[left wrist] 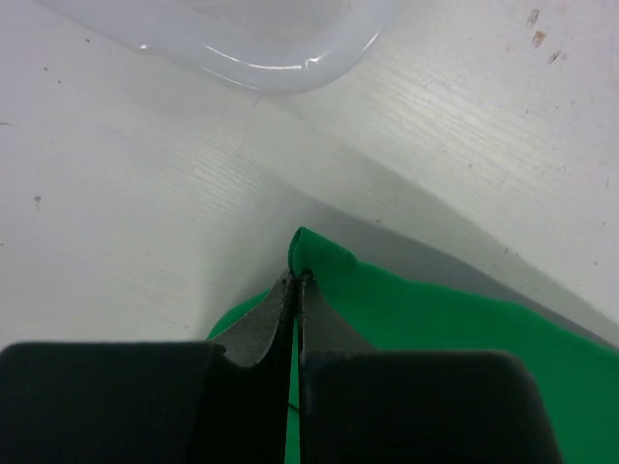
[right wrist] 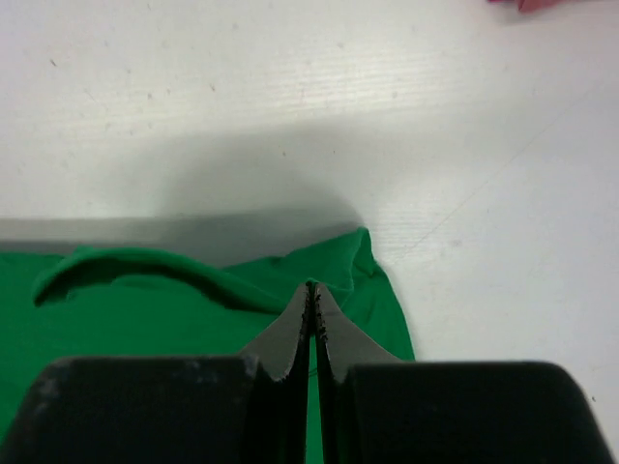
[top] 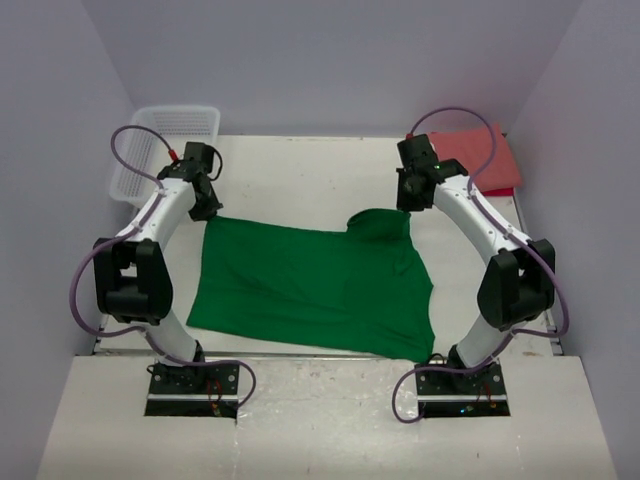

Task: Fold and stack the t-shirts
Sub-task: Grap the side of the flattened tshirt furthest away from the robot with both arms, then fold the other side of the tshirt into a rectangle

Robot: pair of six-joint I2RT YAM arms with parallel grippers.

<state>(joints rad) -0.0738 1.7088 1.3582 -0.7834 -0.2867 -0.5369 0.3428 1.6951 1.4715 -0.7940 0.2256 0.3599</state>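
The bright green t-shirt (top: 310, 285) lies spread across the middle of the table. My left gripper (top: 205, 207) is at its far left corner. In the left wrist view the gripper (left wrist: 295, 278) is shut on that corner of the green cloth (left wrist: 435, 319), well above the table. My right gripper (top: 408, 198) is at the shirt's far right corner, where the cloth bunches up. In the right wrist view the gripper (right wrist: 311, 286) is shut on a fold of the green shirt (right wrist: 174, 319). The salmon-red t-shirt (top: 482, 160) lies folded at the far right corner.
A white mesh basket (top: 170, 140) stands at the far left corner, and its rim (left wrist: 280, 63) is close ahead of my left gripper. An edge of the salmon-red shirt (right wrist: 542, 4) shows beyond my right gripper. Walls enclose the table on three sides.
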